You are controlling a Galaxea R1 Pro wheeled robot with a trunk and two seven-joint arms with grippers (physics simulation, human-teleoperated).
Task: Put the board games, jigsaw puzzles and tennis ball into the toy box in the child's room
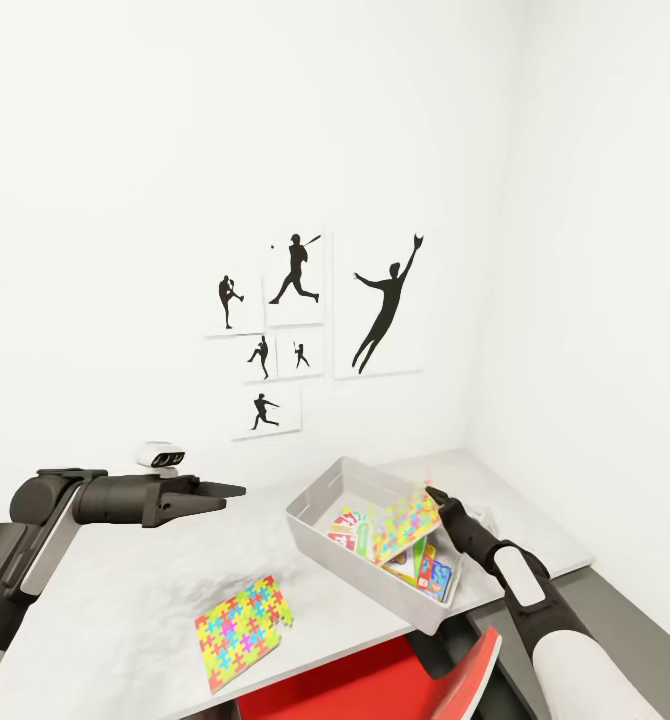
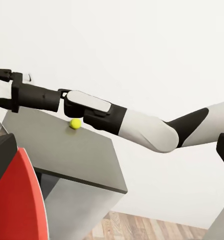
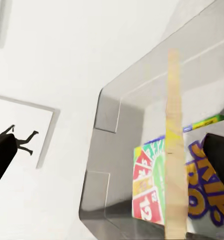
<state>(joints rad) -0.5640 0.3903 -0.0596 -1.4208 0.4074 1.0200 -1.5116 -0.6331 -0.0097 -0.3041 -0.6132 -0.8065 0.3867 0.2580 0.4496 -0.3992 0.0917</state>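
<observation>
The right gripper (image 1: 437, 497) hangs over the light grey, shallow rectangular toy box (image 1: 320, 497) with a thin, multicoloured jigsaw puzzle board (image 1: 407, 522) at its fingers. The board looks blurred and half see-through, so I cannot tell whether the fingers are clamped on it or have let go. In the right wrist view it shows edge-on (image 3: 175, 150), its long axis running along the fingers and pointing down into the toy box, directly above the board games (image 3: 149, 192) that lie flat inside. The coming move, I judge, turns on that: the board only has to drop or be lowered straight down, within the rim.

Readable on the covers inside: "SKIP-BO" in part on a white box (image 3: 207, 190), and number cards "12", "2" and "4" on a red-and-green cover.

The left gripper (image 1: 210, 492) hovers with its fingers apart and empty above the light grey table (image 1: 125, 590), near its back edge. The second jigsaw puzzle (image 1: 243, 627) lies flat near the tabletop's front edge, nearer the left arm. The small yellow-green tennis ball (image 2: 75, 123) sits on the dark grey wing (image 2: 66, 150), close to the right arm.
</observation>
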